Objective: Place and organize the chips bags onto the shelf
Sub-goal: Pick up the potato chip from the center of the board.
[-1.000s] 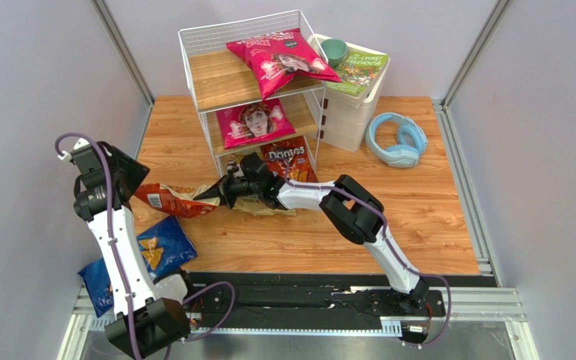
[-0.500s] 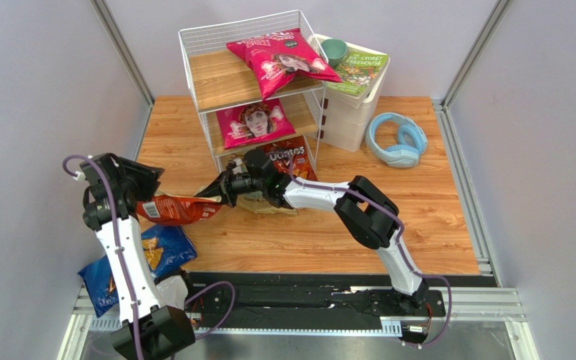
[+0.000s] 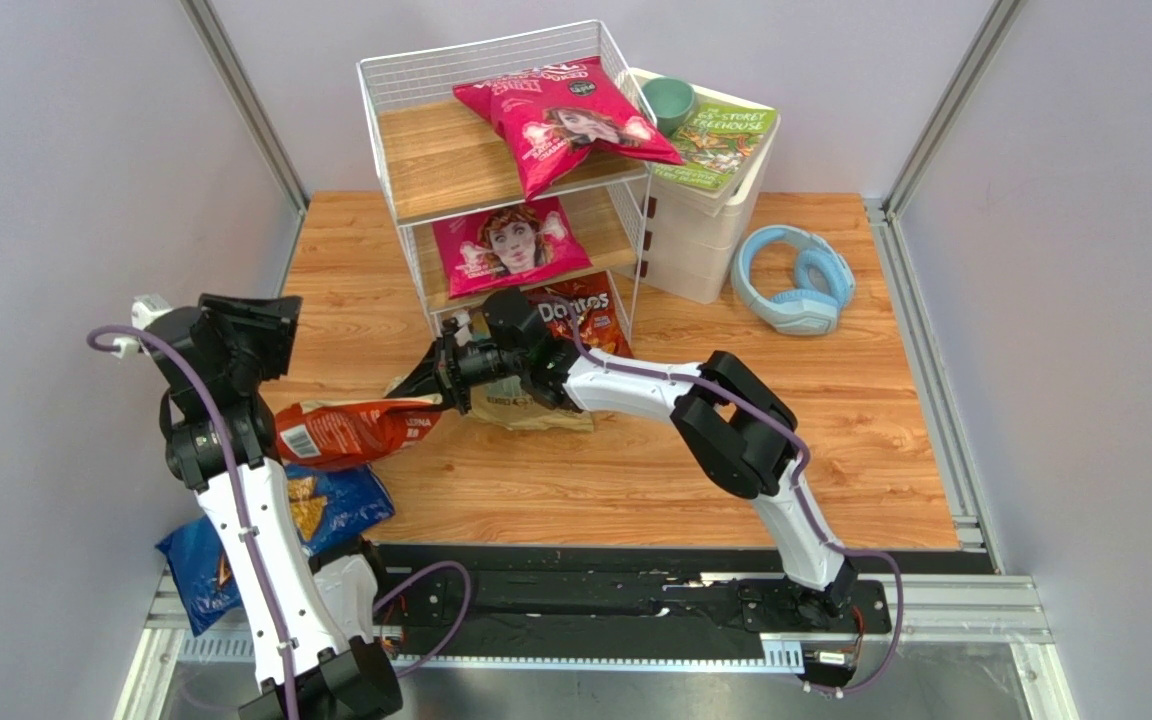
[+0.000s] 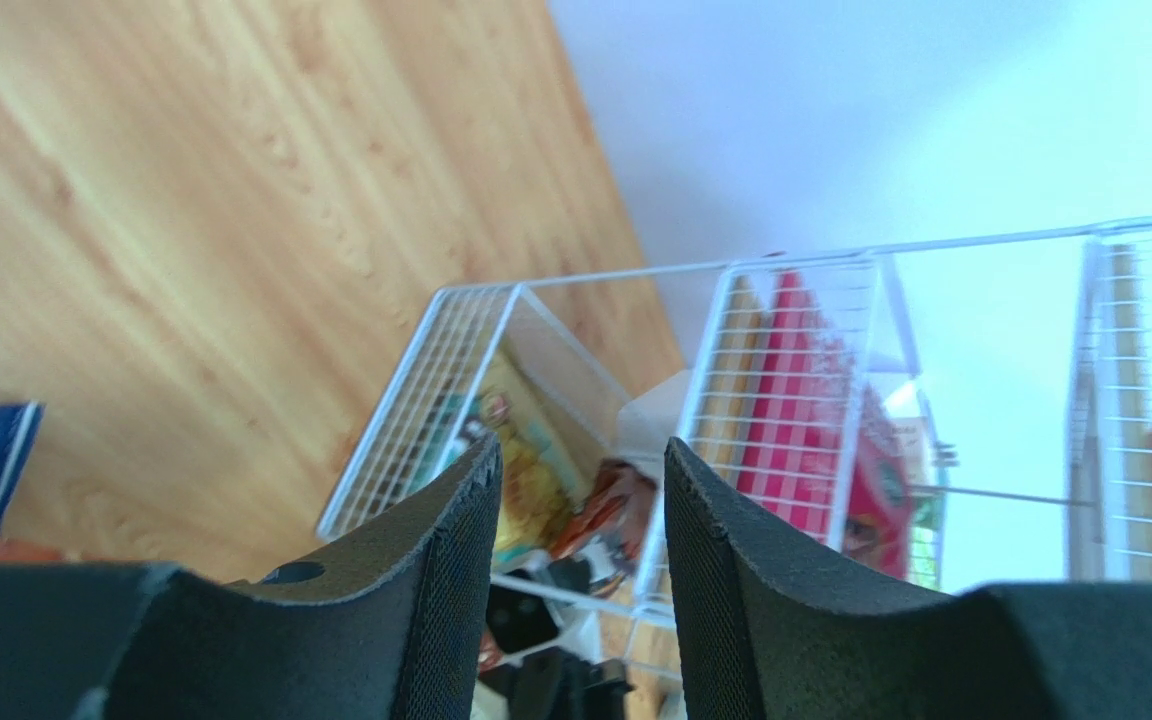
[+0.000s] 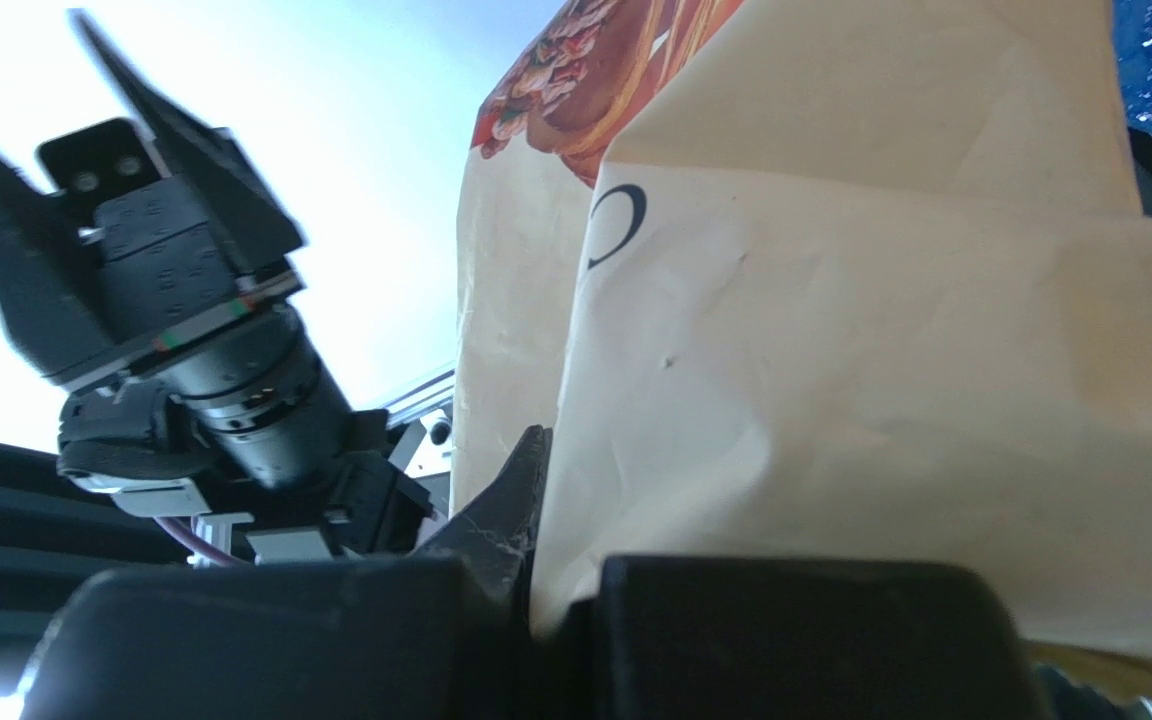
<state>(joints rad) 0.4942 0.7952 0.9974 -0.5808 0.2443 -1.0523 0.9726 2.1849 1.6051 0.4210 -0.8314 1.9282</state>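
My right gripper is shut on the cream edge of the orange-and-cream chips bag, which stretches left from it just above the table. Left of that bag, my left gripper stands open and empty, facing the shelf. A magenta bag lies on the top tier and another on the middle tier. The red Doritos bag lies on the bottom tier. A tan-and-teal bag lies under my right wrist. The blue Doritos bag lies near the left arm's base.
A white drawer unit stands right of the shelf with a green book and a green cup on top. Blue headphones lie on the table at the right. Grey walls close in both sides.
The left gripper has lifted and turned towards the shelf, away from the orange-and-cream bag's left end. That bag has shifted a little towards the near edge. The right gripper stays shut on it.
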